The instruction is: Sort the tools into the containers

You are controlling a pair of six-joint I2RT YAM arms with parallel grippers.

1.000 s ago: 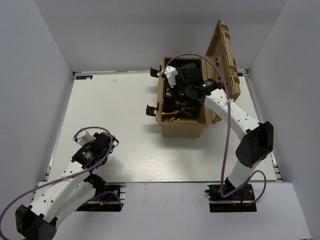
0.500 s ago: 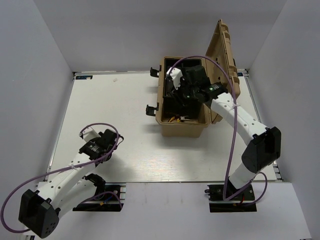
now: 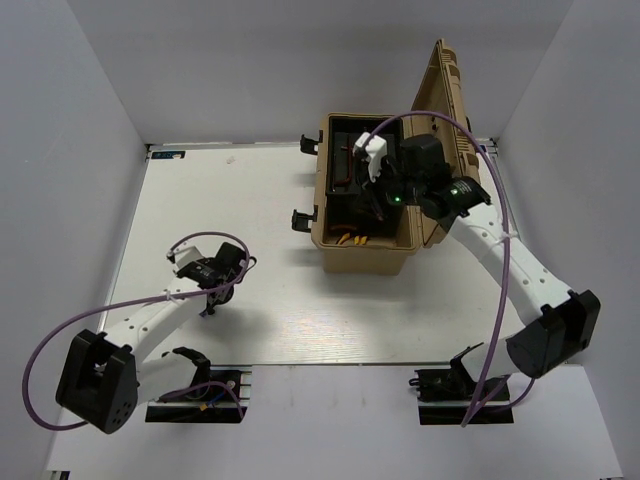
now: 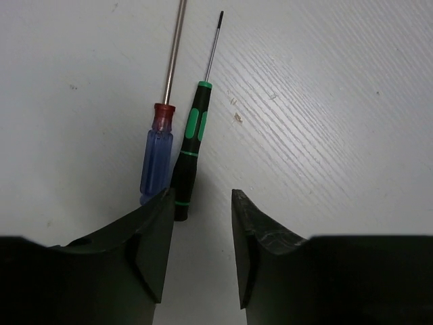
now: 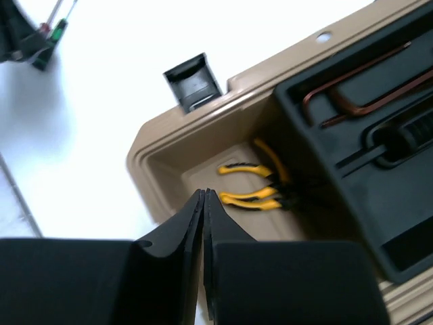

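The tan toolbox (image 3: 365, 255) stands open at the back right, lid (image 3: 448, 110) upright. Yellow-handled pliers (image 5: 252, 184) lie on its floor, also visible in the top view (image 3: 350, 238). Dark hex keys (image 5: 358, 98) rest in the black inner tray (image 5: 379, 196). My right gripper (image 5: 204, 195) is shut and empty, held above the box's near end (image 3: 378, 198). My left gripper (image 4: 201, 200) is open, low over the table (image 3: 215, 298). A blue-handled screwdriver (image 4: 155, 162) and a green-and-black screwdriver (image 4: 189, 149) lie side by side just ahead of its left finger (image 4: 152, 230).
Black latches (image 3: 305, 143) (image 3: 300, 220) stick out from the box's left side; one shows in the right wrist view (image 5: 193, 81). White walls close in the table (image 3: 260, 200) at the back and sides. Purple cables loop over both arms.
My left arm has swung forward and right, down to the screwdrivers. My right gripper has risen a little and is still over the toolbox; the pliers stay in the box.
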